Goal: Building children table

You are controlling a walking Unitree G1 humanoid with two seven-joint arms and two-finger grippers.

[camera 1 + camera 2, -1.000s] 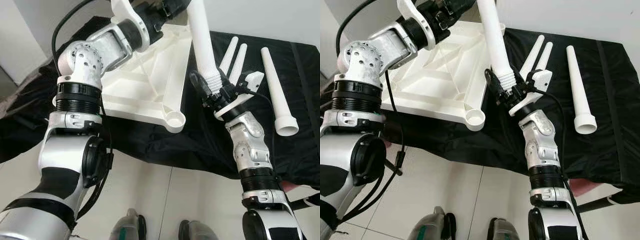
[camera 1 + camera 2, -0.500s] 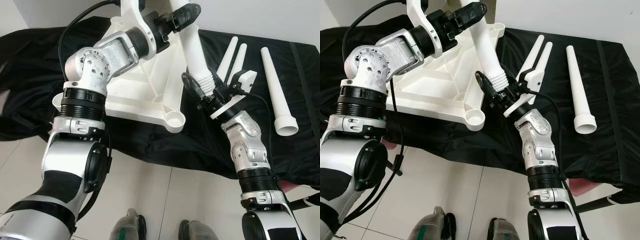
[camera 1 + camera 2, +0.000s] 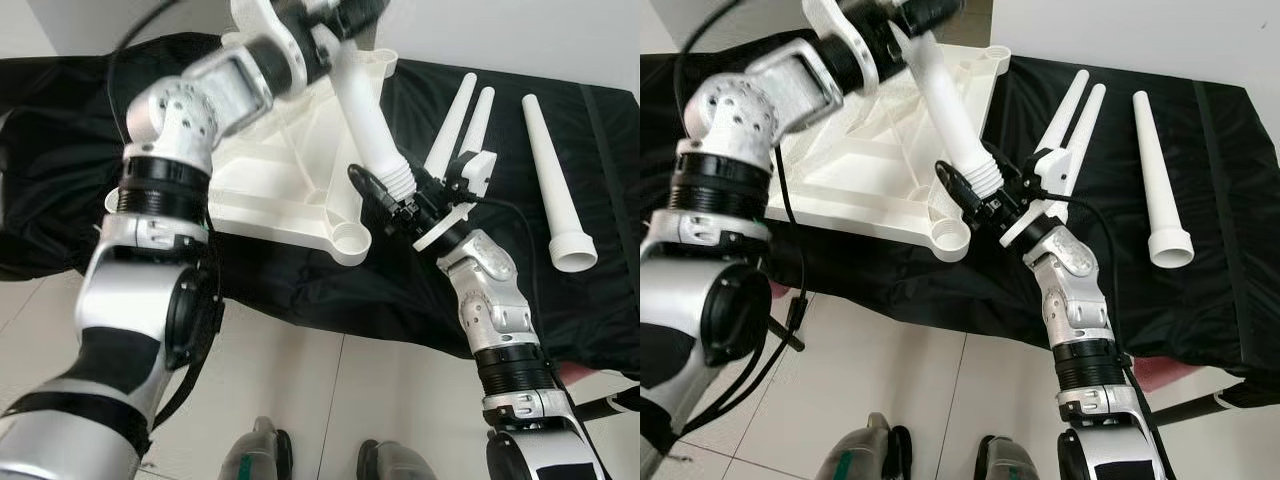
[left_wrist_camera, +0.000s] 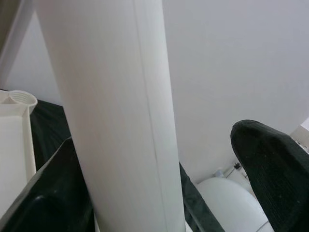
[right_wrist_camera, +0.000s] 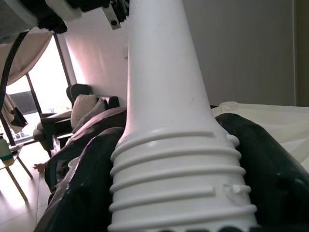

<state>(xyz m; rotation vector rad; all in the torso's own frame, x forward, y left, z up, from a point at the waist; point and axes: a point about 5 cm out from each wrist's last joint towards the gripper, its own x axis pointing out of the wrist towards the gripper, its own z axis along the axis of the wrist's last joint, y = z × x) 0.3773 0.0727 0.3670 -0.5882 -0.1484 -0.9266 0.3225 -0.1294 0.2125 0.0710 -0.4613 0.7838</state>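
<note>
- Left gripper [image 3: 350, 15]: raised above the far part of the tabletop panel, black fingers open round the thin upper end of the held leg; the left wrist view has the leg's shaft running between a finger [image 4: 275, 164] and its mate.
- Tabletop panel [image 3: 270, 170]: white, lying underside up on the black cloth [image 3: 60, 150] covering the bench, towards the bench's left half. Its near-right corner carries an open threaded socket [image 3: 350, 237], close to the bench's front edge.
- Held leg [image 3: 365, 110]: white, tapered, carried in the air by the right arm. Long axis slanted, thin end up and to the left, ribbed thick end [image 5: 181, 179] low and to the right.
- Deciding relation: the threaded end hangs just above and to the right of the socket, tilted, not yet entered. Judged next: stand it upright over the socket.
- Right gripper [image 3: 400, 200]: clamped on the ribbed end, the nearer arm to the socket.
- Spare legs [image 3: 455, 115]: two lying together, a third [image 3: 550, 170] towards the bench's right edge.
</note>
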